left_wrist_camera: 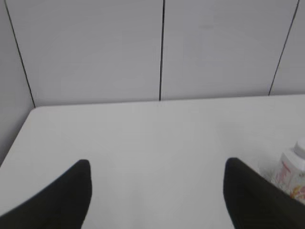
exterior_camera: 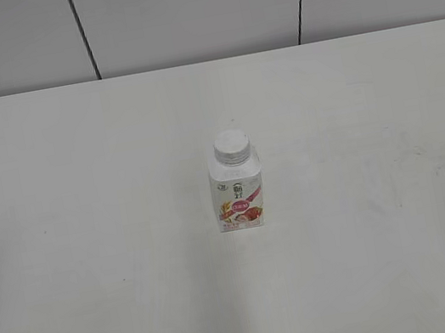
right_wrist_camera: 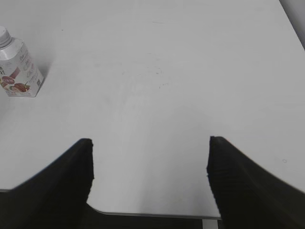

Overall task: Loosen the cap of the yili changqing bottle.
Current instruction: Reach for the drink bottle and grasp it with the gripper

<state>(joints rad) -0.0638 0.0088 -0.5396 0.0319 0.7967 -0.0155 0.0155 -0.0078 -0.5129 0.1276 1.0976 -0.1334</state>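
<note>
Both the left hand (left_wrist_camera: 157, 191) and the right hand (right_wrist_camera: 150, 167) hang wide open and well apart from the yili changqing bottle (exterior_camera: 238, 190), which stands upright mid-table (exterior_camera: 89, 242) with its cap (exterior_camera: 231, 147) on, so nothing seems begun.

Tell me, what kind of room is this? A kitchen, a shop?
Probably a lab or test bench, not a kitchen: a bare white table, plain grey wall panels behind it, and one lone yogurt-drink bottle set out. Two black claws, left claw and right claw, wait open at the table's edges.
</note>
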